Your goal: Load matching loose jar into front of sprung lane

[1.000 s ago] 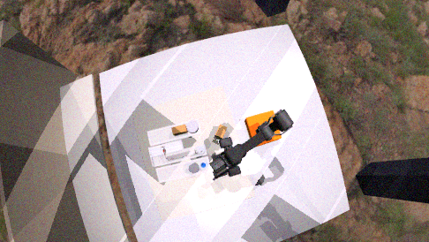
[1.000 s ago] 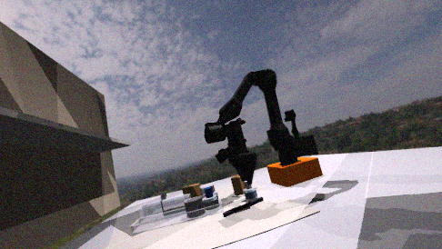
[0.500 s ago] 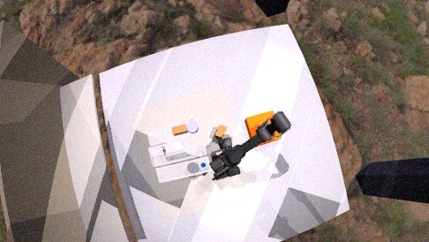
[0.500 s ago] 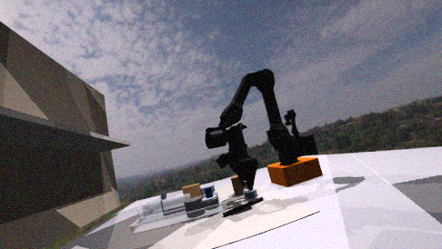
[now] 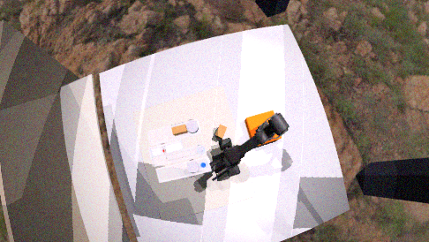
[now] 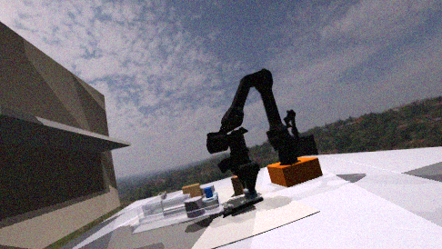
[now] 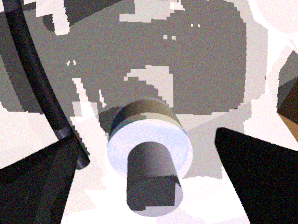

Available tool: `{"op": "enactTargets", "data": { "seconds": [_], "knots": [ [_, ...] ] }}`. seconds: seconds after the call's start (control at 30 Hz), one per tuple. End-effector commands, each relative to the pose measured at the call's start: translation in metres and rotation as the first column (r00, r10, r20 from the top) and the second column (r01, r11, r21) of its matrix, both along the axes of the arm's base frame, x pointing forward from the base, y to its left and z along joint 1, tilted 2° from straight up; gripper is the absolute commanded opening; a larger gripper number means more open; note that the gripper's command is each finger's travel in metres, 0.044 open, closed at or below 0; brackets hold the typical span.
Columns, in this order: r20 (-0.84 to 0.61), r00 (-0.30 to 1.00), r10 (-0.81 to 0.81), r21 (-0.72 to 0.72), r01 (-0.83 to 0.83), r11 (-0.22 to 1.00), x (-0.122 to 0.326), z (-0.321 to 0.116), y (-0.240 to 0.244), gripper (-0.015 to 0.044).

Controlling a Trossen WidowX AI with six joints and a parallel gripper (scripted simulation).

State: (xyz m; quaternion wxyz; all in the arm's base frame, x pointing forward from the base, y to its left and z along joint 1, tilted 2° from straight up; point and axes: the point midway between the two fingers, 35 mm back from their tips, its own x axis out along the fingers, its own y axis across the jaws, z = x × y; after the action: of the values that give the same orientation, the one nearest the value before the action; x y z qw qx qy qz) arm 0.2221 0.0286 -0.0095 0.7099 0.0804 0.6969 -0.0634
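A jar with a pale blue-white ring top and a grey knob (image 7: 115, 150) stands between my open fingers in the wrist view, with a gap on each side. My gripper (image 7: 147, 140) (image 6: 249, 196) is low around it, pointing down; in the top view the arm hides the jar. The clear lane rack (image 5: 165, 176) (image 6: 152, 222) is left of the gripper. A red spot (image 5: 163, 150) shows at the middle lane's back, and a pale bluish jar (image 5: 200, 150) is near its front end. I cannot tell its full markings or the pusher plate's exact place.
A grey jar (image 5: 193, 166) (image 6: 195, 206) and a blue-topped item (image 5: 203, 165) (image 6: 208, 192) are in the near lane. An orange-tan block (image 5: 179, 130) and a pale disc (image 5: 192, 126) are in the far lane. Another block (image 5: 222, 131) (image 7: 291, 115) stands beside the gripper. A black rod (image 7: 35, 75) lies left.
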Motion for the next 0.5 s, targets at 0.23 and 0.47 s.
{"op": "enactTargets", "data": {
  "seconds": [0.23, 0.47],
  "knots": [
    [-0.014, 1.0, 0.003, 0.005, -0.003, 1.0, -0.0036, -0.0034, 0.0007, 0.0158],
    [-0.014, 1.0, 0.003, 0.005, -0.003, 1.0, -0.0023, 0.0061, 0.0003, 0.0032]
  ]
}}
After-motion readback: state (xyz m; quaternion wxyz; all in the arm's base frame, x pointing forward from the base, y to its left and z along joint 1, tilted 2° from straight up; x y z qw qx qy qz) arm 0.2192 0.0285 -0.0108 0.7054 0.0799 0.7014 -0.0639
